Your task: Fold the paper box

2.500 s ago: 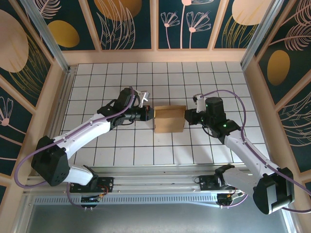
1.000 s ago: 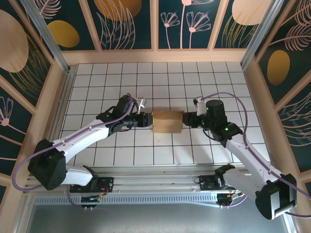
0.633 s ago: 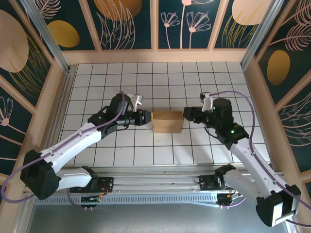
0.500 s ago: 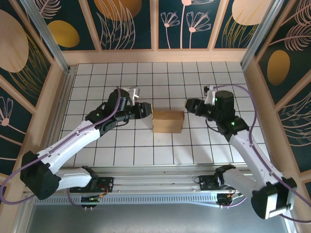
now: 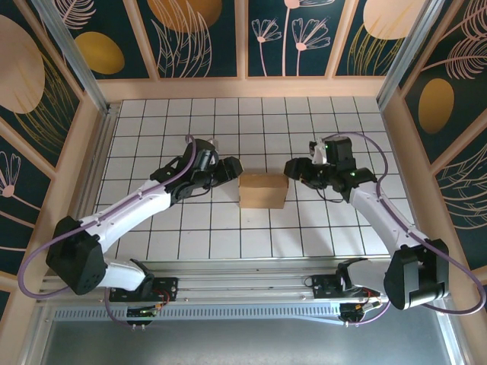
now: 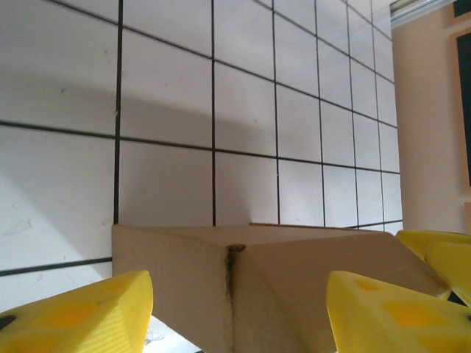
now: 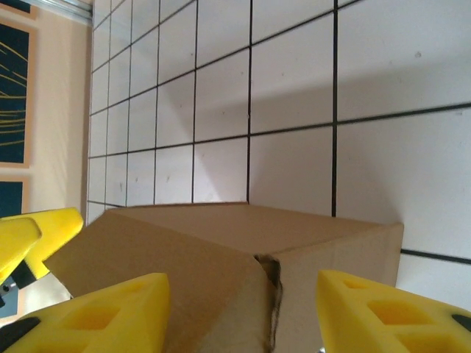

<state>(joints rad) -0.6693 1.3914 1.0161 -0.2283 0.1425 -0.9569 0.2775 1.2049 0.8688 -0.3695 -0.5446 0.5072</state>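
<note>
Box stands closed on the table, about mid-table, between the two arms; it reads as a formed squarish carton, not a flat sheet. Left gripper sits just beside its far left corner; right gripper sits just beside its far right corner; both have jaws parted and grip nothing; whether either tip grazes the cardboard cannot be told from above.

Judgement: folding looks close to complete, and the step in hand is bringing both grippers in to the box's ends. To do it well: bring each gripper in to its end face and close the jaws, level, both together, so that no tip catches a flap edge or slides the light box over the tiles; confirm the ends hold shut.

Views compared: the overhead view gives the box's place and both arms' approach, but the ends are mere edges there. The left wrist view shows yellow fingers well apart, the end face beyond them, and a dark upright seam where panels meet, slightly gapped. The right wrist view shows the opposite end: fingers spread; seam ragged and a little open.
</note>
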